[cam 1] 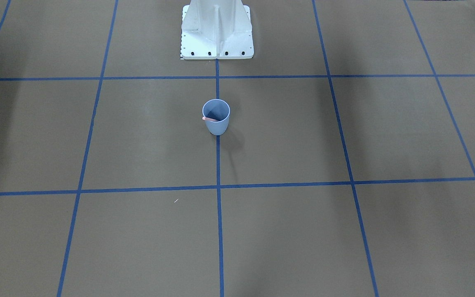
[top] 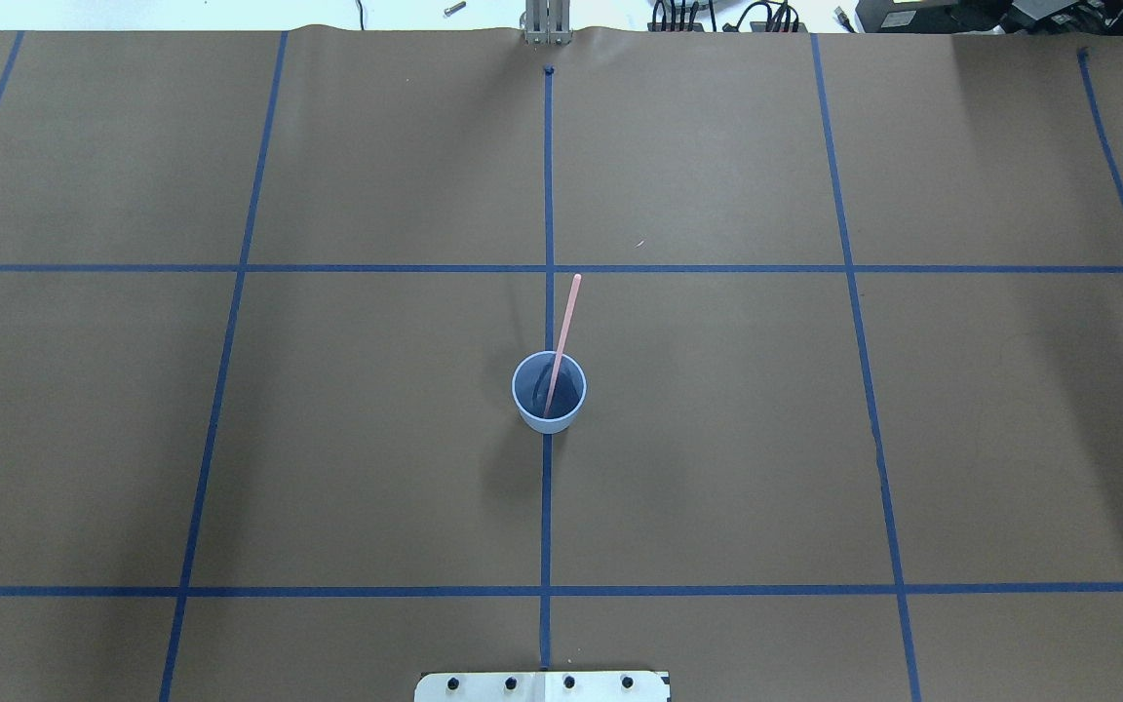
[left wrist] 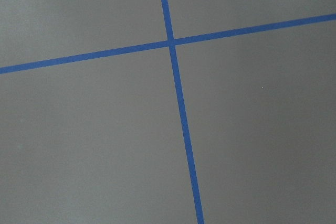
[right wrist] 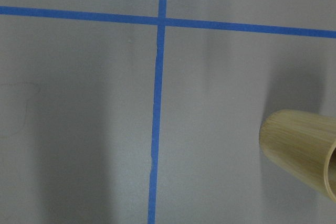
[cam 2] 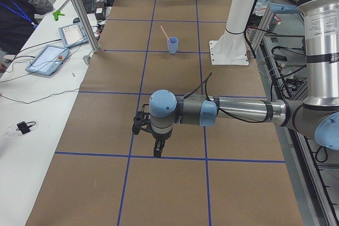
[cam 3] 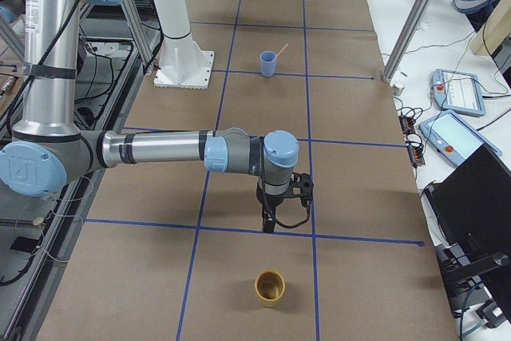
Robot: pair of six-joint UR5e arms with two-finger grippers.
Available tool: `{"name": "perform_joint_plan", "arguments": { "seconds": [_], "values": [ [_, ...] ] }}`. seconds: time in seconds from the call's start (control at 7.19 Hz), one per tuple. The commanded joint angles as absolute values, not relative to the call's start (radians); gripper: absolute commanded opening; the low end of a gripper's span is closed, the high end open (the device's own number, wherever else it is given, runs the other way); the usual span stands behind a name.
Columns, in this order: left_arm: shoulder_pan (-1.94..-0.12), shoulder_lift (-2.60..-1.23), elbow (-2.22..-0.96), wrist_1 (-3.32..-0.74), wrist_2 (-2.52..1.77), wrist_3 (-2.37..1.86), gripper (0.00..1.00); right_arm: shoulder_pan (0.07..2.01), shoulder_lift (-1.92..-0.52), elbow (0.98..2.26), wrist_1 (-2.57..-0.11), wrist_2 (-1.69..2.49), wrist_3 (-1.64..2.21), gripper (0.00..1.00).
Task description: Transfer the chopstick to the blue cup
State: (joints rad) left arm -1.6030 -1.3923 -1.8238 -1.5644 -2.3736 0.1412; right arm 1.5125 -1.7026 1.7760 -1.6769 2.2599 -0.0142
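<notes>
The blue cup (cam 1: 217, 126) stands upright at the table's middle on the centre tape line; it also shows in the overhead view (top: 572, 391) and both side views (cam 2: 172, 45) (cam 3: 268, 63). The pale pink chopstick (top: 566, 317) (cam 3: 281, 49) stands inside it, leaning on the rim away from the robot (cam 1: 209, 119) (cam 2: 164, 31). My left gripper (cam 2: 154, 140) hangs over the table far from the cup, near the table's left end. My right gripper (cam 3: 281, 212) hangs near the right end. Both show only in the side views, so I cannot tell whether they are open or shut.
A wooden cup (cam 3: 269, 287) stands near the right end, close to my right gripper, and shows in the right wrist view (right wrist: 299, 148). The robot's white base (cam 1: 217, 33) sits behind the blue cup. Tablets (cam 2: 50, 59) (cam 3: 459, 89) and operators are on the side bench.
</notes>
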Motion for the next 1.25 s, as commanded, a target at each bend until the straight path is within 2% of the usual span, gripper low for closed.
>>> {"name": "perform_joint_plan", "arguments": {
  "seconds": [0.0, 1.11],
  "values": [
    [-1.603, -1.390, -1.825, -1.562, -2.373, 0.141, 0.99, 1.513, -1.716, 1.781, -1.675, 2.272, -0.015, 1.00],
    [-1.601, -1.378, -1.839, -1.562, -2.372, 0.141, 0.99, 1.511, -1.717, 1.776, -1.675, 2.273, -0.018, 1.00]
  ]
}}
